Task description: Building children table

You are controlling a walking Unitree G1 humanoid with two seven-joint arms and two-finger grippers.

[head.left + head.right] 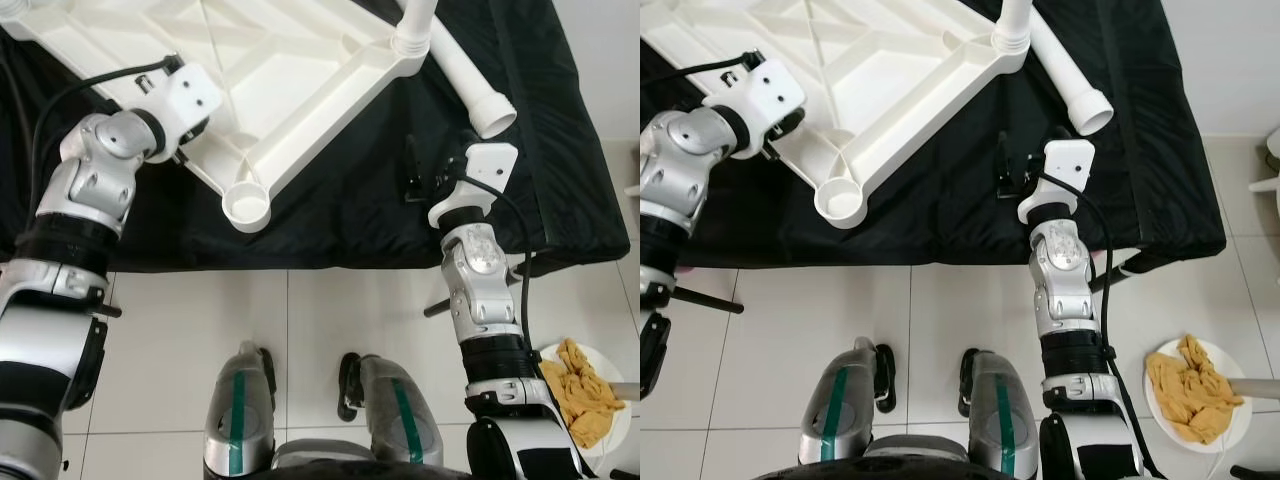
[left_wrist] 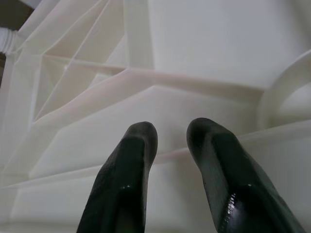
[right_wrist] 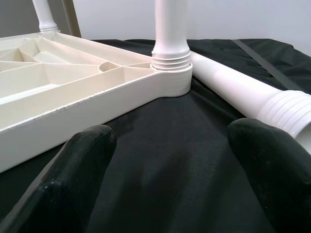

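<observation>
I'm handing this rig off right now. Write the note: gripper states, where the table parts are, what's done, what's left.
Left gripper: fingers slightly apart, resting on the underside of the upside-down white tabletop, near its edge by the empty corner socket.
Right gripper: open, holding nothing, low over the black cloth, facing the loose leg.
Done: one leg stands screwed into the corner socket nearest the loose leg; another stands further back.
Left: pick up the loose leg and fit it, probably into the empty socket.
</observation>
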